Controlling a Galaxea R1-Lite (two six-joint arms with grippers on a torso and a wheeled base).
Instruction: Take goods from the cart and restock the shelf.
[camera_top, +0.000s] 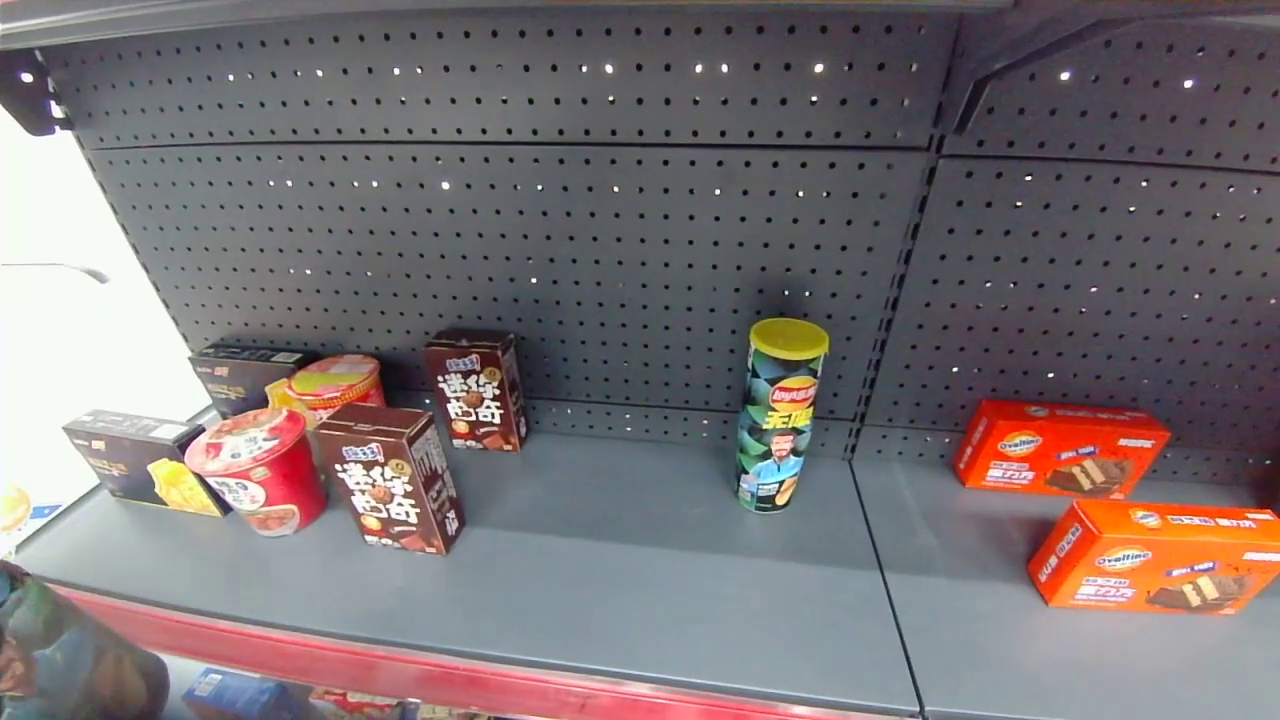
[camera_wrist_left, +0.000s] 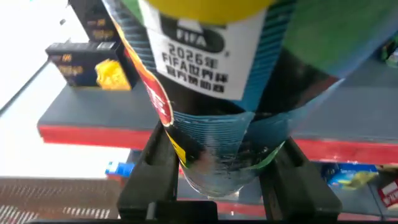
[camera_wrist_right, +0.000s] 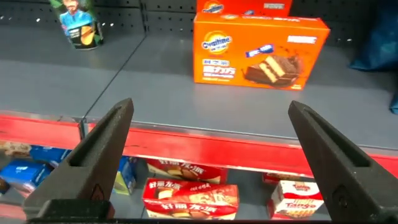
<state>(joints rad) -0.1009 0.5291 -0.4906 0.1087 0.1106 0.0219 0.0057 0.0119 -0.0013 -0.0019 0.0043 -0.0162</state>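
My left gripper (camera_wrist_left: 221, 158) is shut on a chips can (camera_wrist_left: 205, 74) with a yellow lid and a blue-green wrap, held in front of the grey shelf (camera_top: 640, 590) at its left end. The same can shows at the lower left corner of the head view (camera_top: 55, 650), below the shelf's red front edge. A matching chips can (camera_top: 781, 415) stands upright on the shelf near the middle. My right gripper (camera_wrist_right: 211, 109) is open and holds nothing, in front of the red edge (camera_wrist_right: 249, 146), facing an orange cake box (camera_wrist_right: 258, 51).
On the shelf's left stand two brown cookie boxes (camera_top: 400, 490), two red cup tubs (camera_top: 258, 470) and two black boxes (camera_top: 140, 460). Two orange cake boxes (camera_top: 1060, 447) lie on the right section. More goods sit on the lower shelf (camera_wrist_right: 189, 196). The shelf's middle front is bare.
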